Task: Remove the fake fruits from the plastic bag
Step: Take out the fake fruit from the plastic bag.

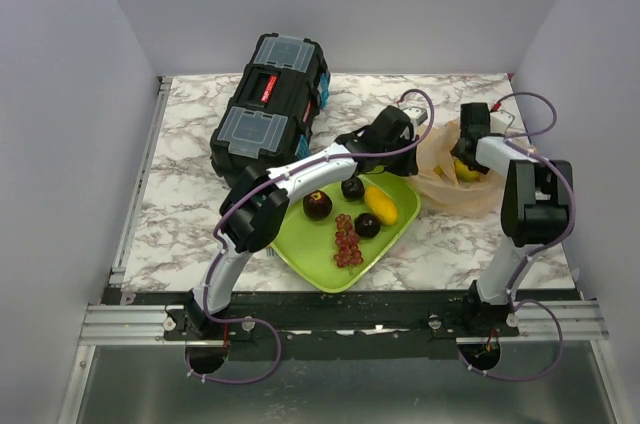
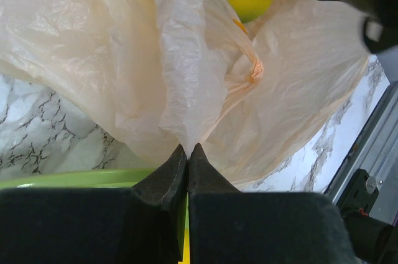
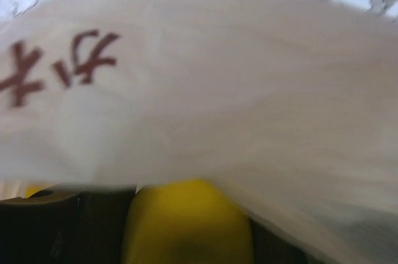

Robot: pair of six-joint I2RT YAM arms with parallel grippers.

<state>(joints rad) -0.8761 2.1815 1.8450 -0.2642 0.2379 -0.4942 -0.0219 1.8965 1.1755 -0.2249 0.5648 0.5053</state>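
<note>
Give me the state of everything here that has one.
plastic bag: pinched and lifted, yellow fruit inside.
left gripper: fingers shut on the bag.
right gripper: at the bag mouth, fingers flanking the yellow fruit; grip unclear.
toolbox: lid closed.
green tray: holding five fruits.

my left arm [image 1: 300,169]: stretched far forward, wrist raised
my left gripper [image 2: 188,152]: fingers pressed together, plastic bag [image 2: 186,58] film pinched at tips
my right arm [image 1: 535,199]: elbow raised, forearm folded back inward
my right gripper [image 1: 463,159]: pointing down, jaws apart, yellow fruit [image 3: 186,223] between them, grip unclear
</note>
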